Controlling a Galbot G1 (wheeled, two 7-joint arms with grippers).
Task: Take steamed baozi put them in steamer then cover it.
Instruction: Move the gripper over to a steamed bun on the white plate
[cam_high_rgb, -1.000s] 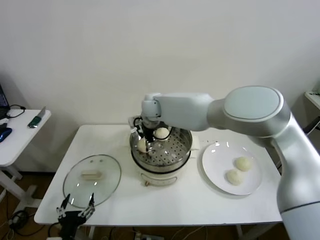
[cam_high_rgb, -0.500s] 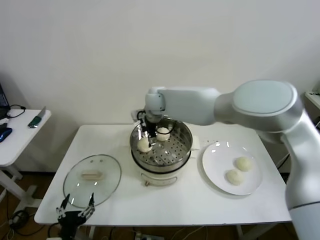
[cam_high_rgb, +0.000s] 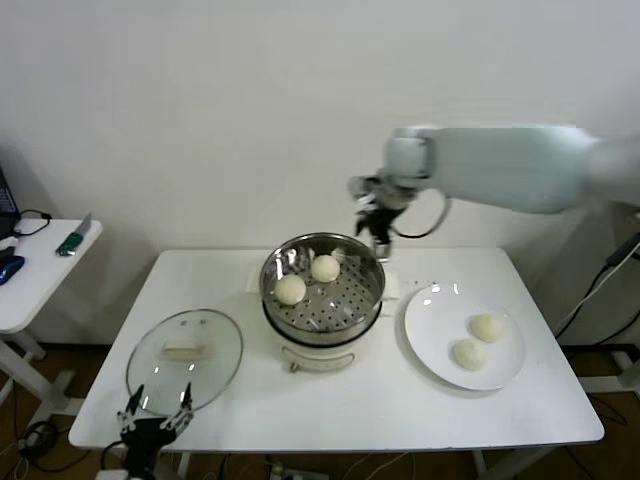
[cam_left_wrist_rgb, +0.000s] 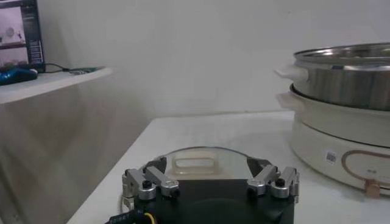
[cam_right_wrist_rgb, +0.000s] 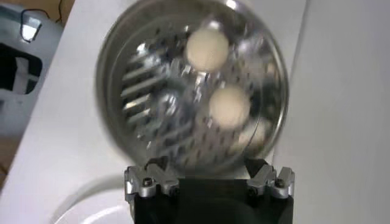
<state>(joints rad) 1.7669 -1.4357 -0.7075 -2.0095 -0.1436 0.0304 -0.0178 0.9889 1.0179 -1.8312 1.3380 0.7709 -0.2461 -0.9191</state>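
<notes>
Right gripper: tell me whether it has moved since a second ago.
Yes. The right gripper has risen out of the steamer and now hangs open above its far right rim, nearer the wall.

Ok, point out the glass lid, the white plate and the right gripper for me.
glass lid (cam_high_rgb: 185, 358), head view, clear glass beside its handle.
white plate (cam_high_rgb: 432, 318), head view, bare surface left of the buns.
right gripper (cam_high_rgb: 381, 237), head view, between its fingertips.

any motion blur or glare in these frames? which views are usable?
Head view: sharp on the table; the right arm is smeared, with its end effector above the steamer's far rim; glints on the cover and plate. Right wrist view: steamer and both baozi softly blurred, perforations streaked. Left wrist view: crisp, with the left end effector in dim foreground.
</notes>
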